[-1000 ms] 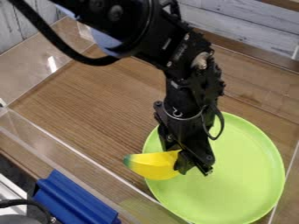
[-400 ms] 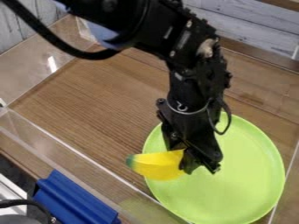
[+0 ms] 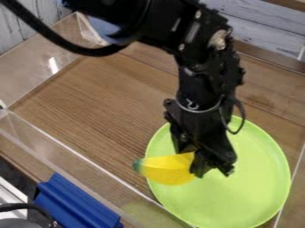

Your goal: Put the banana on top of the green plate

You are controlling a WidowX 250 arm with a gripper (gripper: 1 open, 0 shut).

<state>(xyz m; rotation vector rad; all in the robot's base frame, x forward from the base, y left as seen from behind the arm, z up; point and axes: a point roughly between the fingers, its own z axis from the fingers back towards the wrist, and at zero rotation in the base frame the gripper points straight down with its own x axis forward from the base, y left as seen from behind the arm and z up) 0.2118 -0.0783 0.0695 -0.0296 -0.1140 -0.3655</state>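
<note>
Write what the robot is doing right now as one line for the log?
stage: placing | gripper: shut on banana | banana: held over left edge of green plate | release: not yet

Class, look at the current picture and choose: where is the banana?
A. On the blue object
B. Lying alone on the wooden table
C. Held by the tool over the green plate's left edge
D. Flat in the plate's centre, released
C: the tool clamps the banana over the left rim of the green plate.

End effector (image 3: 202,166) hides part of the banana (image 3: 167,168); green plate (image 3: 265,183) partly covered.
</note>
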